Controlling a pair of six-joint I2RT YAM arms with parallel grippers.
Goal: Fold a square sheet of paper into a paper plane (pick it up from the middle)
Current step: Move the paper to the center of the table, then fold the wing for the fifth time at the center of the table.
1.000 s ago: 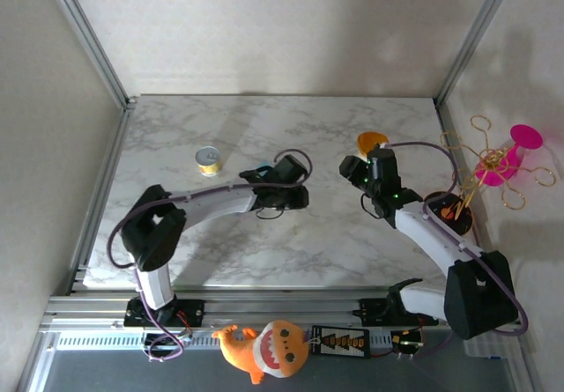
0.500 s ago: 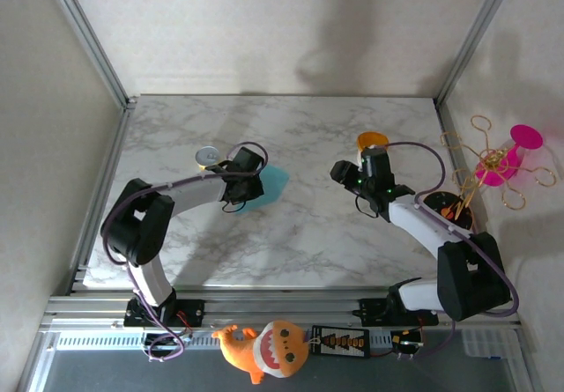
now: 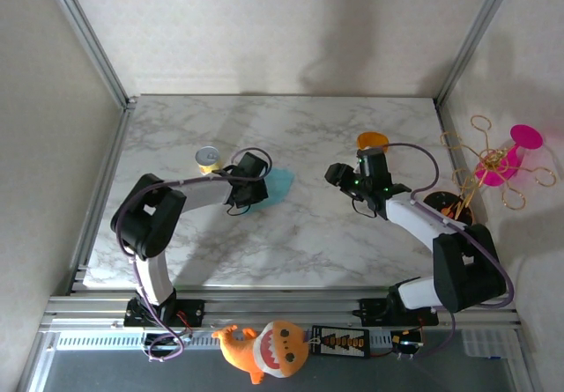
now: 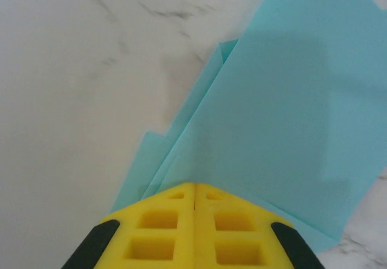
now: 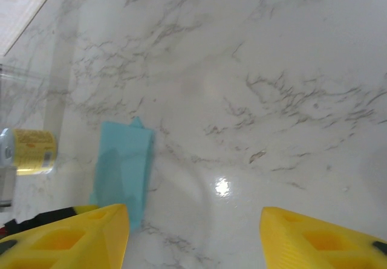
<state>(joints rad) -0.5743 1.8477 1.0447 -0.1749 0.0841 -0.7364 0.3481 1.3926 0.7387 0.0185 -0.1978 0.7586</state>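
Now the left claw (image 4: 195, 187) is pinched tight on the folded teal paper (image 3: 280, 183), left of centre on the table (image 3: 335, 233); right claw (image 5: 193, 233) spread apart, empty. Danger: layers sliding in that edge grip, skewing the crease.

The left arm (image 3: 198, 196) and right arm (image 3: 419, 219) have white links, black joints, purple cables and yellow grid-pocketed jaws.

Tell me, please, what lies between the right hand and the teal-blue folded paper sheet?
Nothing but bare white marble tabletop separates the right hand from the teal-blue folded paper sheet, as the right wrist view shows.
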